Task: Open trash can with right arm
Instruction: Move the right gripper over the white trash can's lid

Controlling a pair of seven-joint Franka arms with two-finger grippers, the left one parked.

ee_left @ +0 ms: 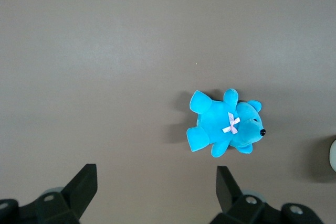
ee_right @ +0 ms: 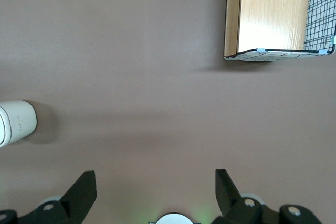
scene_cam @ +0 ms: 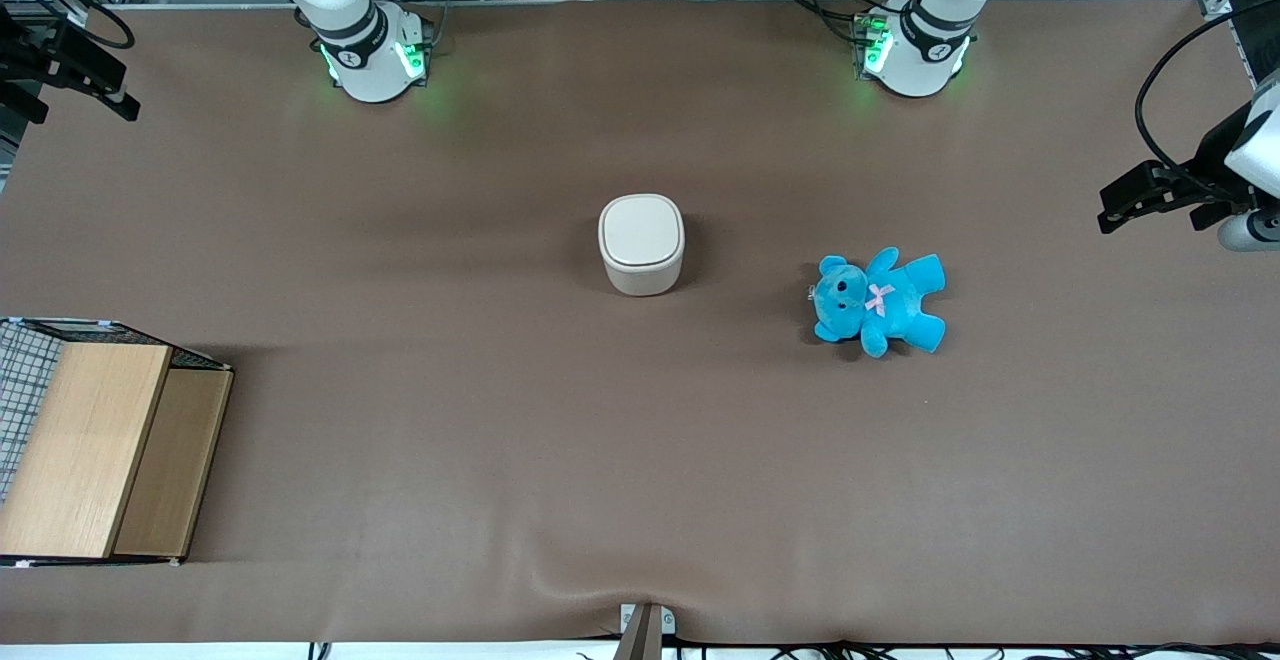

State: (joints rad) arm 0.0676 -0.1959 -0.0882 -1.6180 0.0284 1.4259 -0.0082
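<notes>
The cream-white trash can (scene_cam: pixel 641 243) stands upright in the middle of the table with its flip lid down. It also shows in the right wrist view (ee_right: pixel 16 121). My right gripper (scene_cam: pixel 110 90) hangs high over the table toward the working arm's end, well apart from the can. In the right wrist view the gripper (ee_right: pixel 155 179) is open and empty, with brown table and the white rounded top of an arm's base between its fingers (ee_right: pixel 84 190).
A blue teddy bear (scene_cam: pixel 878 300) lies on the table beside the can, toward the parked arm's end; it also shows in the left wrist view (ee_left: pixel 226 124). A wooden cabinet with a wire-mesh side (scene_cam: pixel 100 450) stands at the working arm's end, nearer the front camera (ee_right: pixel 273 14).
</notes>
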